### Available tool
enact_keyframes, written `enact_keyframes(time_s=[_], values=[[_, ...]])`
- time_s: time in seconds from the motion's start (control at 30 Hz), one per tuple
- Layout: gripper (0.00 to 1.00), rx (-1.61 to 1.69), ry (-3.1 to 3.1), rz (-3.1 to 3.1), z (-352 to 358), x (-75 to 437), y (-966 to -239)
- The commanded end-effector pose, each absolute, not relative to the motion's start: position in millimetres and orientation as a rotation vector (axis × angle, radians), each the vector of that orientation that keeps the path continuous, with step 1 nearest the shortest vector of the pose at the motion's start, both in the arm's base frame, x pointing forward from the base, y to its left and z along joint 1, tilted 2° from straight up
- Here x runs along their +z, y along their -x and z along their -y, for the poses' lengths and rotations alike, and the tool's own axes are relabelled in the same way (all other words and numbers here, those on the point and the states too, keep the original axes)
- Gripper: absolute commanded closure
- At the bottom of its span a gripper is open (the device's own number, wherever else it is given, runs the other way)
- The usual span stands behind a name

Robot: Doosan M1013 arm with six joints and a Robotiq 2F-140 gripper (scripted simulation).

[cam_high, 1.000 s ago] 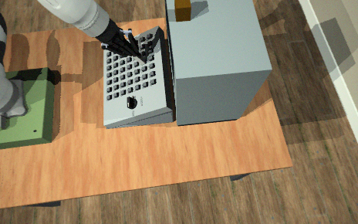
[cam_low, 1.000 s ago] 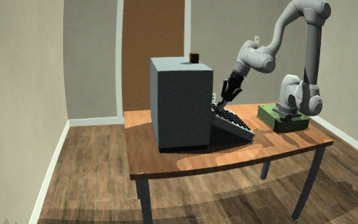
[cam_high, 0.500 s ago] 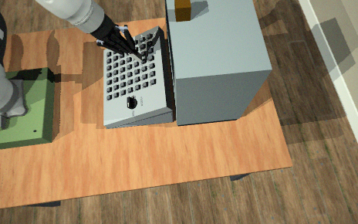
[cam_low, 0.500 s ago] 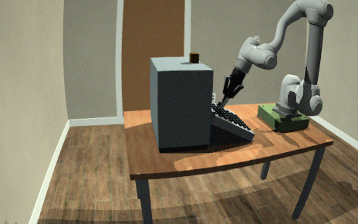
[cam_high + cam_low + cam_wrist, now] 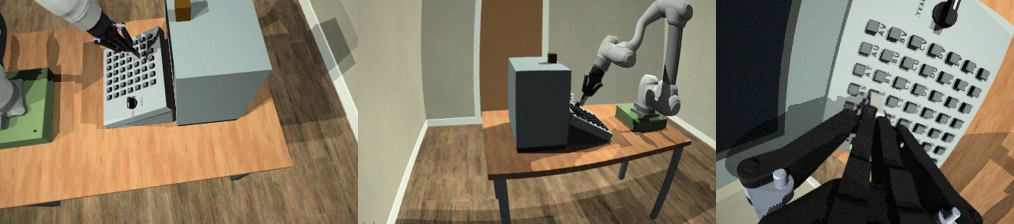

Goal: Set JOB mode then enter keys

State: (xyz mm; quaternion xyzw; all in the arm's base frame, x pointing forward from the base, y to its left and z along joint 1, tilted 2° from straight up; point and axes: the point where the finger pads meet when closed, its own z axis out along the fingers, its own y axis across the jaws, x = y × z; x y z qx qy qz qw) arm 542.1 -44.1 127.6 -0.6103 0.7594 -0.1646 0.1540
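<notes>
Keypad under my closed fingertips, selector beside the lower rows.

Going left to right in the top view, I have the green mounting block (image 5: 36, 125) (image 5: 628, 113) at the far left, sitting on the wooden table (image 5: 154, 154) (image 5: 589, 158) (image 5: 1002, 115) with the foot of my arm (image 5: 82, 13) (image 5: 674, 50) on it. The arm reaches in from the upper left, and the gripper (image 5: 136, 56) (image 5: 580, 104) (image 5: 873, 102) slants down over the upper part of the sloping keypad (image 5: 116, 117) (image 5: 591, 129) (image 5: 991, 32). I have its fingers drawn together, their pale tip among the keys (image 5: 109, 97) (image 5: 872, 27). In the wrist view that tip hides a spot just beside the key marked AS, below BT; I cannot tell whether it presses anything. The keys look dark grey, and several names are too blurred or covered for me to read.

The black selector (image 5: 132, 102) (image 5: 945, 15) sits on the same panel, near the AV and BV end of the rows. Its pale line points away from the keys rather than at the partly visible TEACH lettering.

Just right of the keypad stands the big grey-blue cabinet (image 5: 220, 46) (image 5: 541, 108) (image 5: 811, 45), with a small amber-brown block (image 5: 183, 11) (image 5: 552, 58) on top.

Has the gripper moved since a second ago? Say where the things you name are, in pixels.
Yes, slightly. In the exterior view the gripper (image 5: 136, 57) (image 5: 579, 104) (image 5: 873, 102) body sits higher against the cabinet (image 5: 220, 42) (image 5: 543, 108) (image 5: 746, 60) and a touch farther from it.
</notes>
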Motion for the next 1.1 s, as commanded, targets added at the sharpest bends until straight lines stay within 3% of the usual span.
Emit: enact_keyframes(time_s=[0.0, 0.47, 1.07], values=[[1.00, -0.472, 1.749, -2.177, 43.9, 127.8, -541.9], [1.00, -0.472, 1.749, -2.177, -2.1, 99.7, -490.3], [1.00, -0.472, 1.749, -2.177, -1.9, 86.3, -495.8]])
